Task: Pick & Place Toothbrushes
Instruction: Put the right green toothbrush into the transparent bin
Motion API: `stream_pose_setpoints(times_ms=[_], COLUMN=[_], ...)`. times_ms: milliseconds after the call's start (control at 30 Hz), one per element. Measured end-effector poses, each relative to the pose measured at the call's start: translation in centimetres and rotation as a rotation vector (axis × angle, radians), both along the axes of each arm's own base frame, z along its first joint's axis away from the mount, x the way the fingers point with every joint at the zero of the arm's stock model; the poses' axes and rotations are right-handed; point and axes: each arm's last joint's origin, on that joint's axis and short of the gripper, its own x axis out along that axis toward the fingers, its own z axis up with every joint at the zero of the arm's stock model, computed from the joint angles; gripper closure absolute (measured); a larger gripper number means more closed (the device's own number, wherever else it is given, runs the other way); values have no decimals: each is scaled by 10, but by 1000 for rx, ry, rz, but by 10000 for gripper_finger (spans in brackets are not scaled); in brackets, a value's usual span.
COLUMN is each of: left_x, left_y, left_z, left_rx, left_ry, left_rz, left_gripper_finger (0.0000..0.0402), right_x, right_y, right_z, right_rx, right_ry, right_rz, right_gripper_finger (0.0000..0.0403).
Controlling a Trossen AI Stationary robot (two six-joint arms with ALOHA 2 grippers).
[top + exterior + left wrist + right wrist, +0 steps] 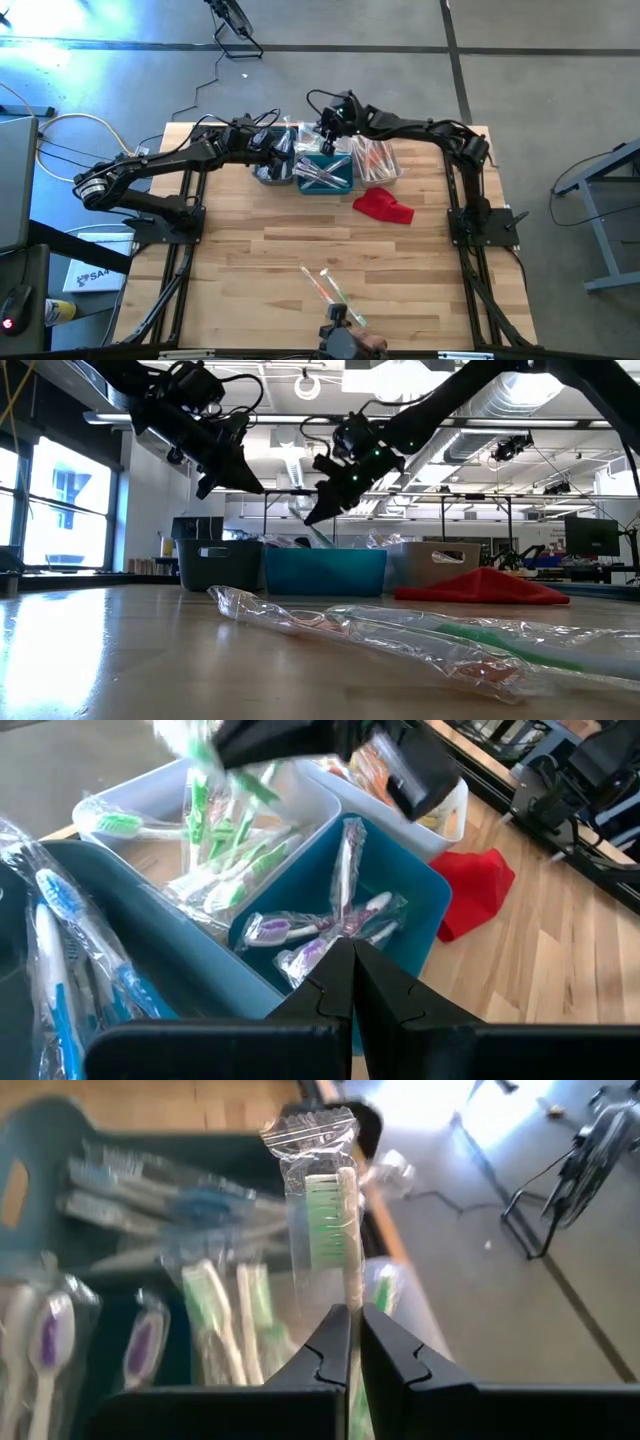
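My right gripper point(350, 1315) is shut on a wrapped toothbrush point(332, 1210) with green bristles and a pale handle. It hangs over the bins at the table's far middle point(325, 138). My left gripper point(352, 958) is shut with nothing in it, above the dark bin beside the teal bin point(420, 910) of purple-headed toothbrushes point(310, 935). A white bin point(130, 795) holds green toothbrushes, and the dark bin point(100, 910) holds blue ones. Two or three wrapped toothbrushes point(330, 285) lie flat on the table near its front edge. My right gripper pinches the wrapped toothbrush by its handle point(349, 1295), just below the head, between its two fingers. The toothbrush runs along the fingers, and its head and the wrapper's sealed end point(310, 1130) stick out past the fingertips. It is lifted clear above the bins point(318, 532).
A second white bin point(377, 160) with orange toothbrushes stands right of the teal bin. A red cloth point(383, 205) lies on the wood in front of it. The two arms are close together over the bins. Bare wood spans the table's middle point(300, 230).
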Motion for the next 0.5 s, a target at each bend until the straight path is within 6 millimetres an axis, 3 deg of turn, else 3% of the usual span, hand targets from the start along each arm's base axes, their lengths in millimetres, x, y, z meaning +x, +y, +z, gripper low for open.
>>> stream_pose_setpoints(times_ms=[133,367,500], left_x=[0,0,0], left_y=[0,0,0], left_z=[0,0,0], left_rx=[-1,-2,-3], left_ry=[1,3,4], left_rz=[0,0,-1], left_gripper_finger=[402,402,402], right_x=[2,1,1], right_y=[-1,-1,0], right_z=[-12,-13,-13], right_rx=[10,-14,-15], right_ry=[33,60,63], right_rz=[4,29,31], right_gripper_finger=[399,397,372])
